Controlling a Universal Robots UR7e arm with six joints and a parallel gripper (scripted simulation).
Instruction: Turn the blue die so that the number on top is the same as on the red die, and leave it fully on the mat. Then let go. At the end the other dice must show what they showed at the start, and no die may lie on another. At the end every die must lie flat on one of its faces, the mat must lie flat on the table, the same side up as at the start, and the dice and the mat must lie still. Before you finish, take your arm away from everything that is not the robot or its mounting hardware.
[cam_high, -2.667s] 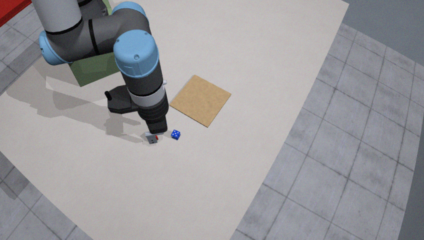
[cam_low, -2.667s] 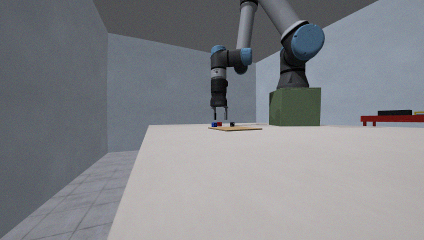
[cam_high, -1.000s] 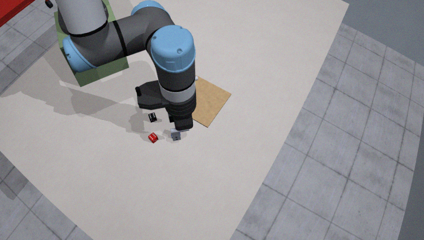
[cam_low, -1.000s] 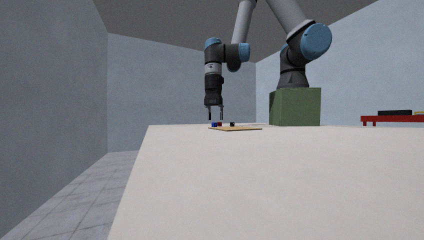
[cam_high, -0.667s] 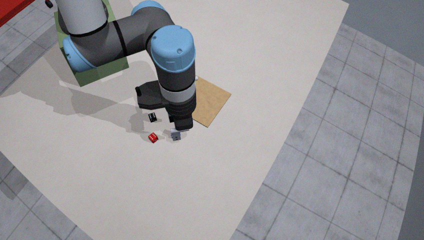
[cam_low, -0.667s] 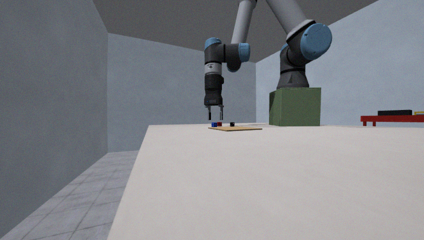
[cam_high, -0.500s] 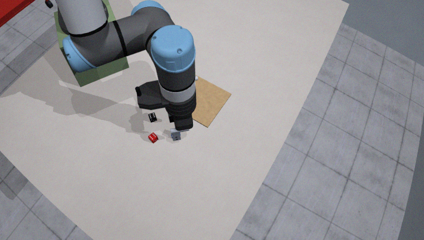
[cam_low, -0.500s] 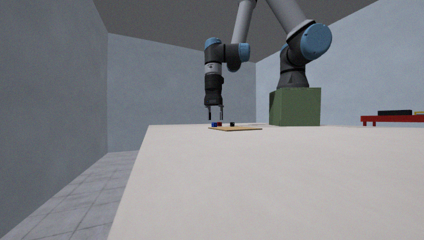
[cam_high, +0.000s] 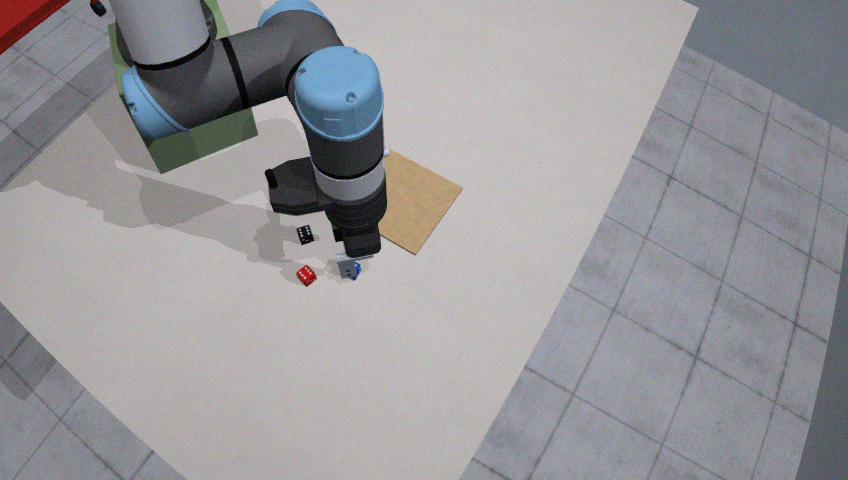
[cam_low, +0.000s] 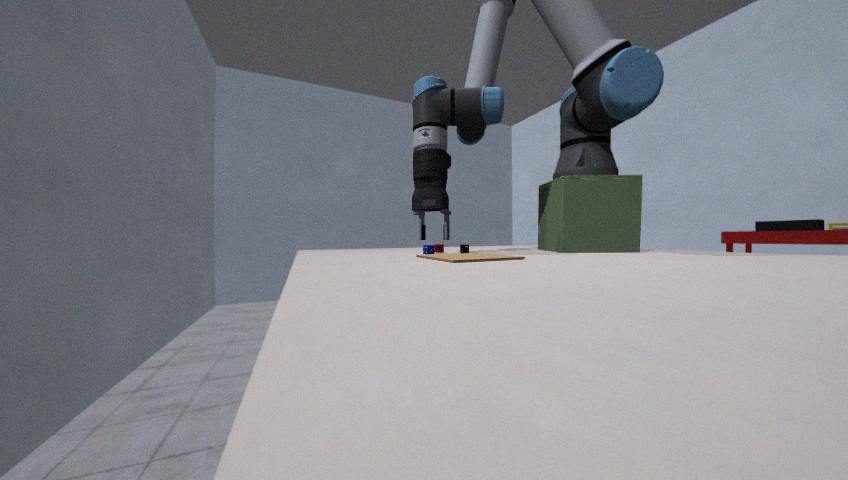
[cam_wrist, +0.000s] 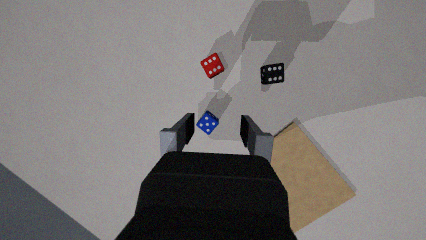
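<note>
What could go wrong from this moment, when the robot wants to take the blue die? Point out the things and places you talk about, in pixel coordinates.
The blue die (cam_high: 357, 271) (cam_low: 428, 249) (cam_wrist: 207, 123) sits nearer one finger of the open gripper (cam_low: 435, 239) (cam_wrist: 217, 129), so closing might push it sideways first. Its sides look turned against the fingers, so it could twist or be pinched at its edges. It shows five and the red die (cam_high: 306, 275) (cam_low: 439, 248) (cam_wrist: 212, 65) six, so moving it without turning would likely fail.
</note>
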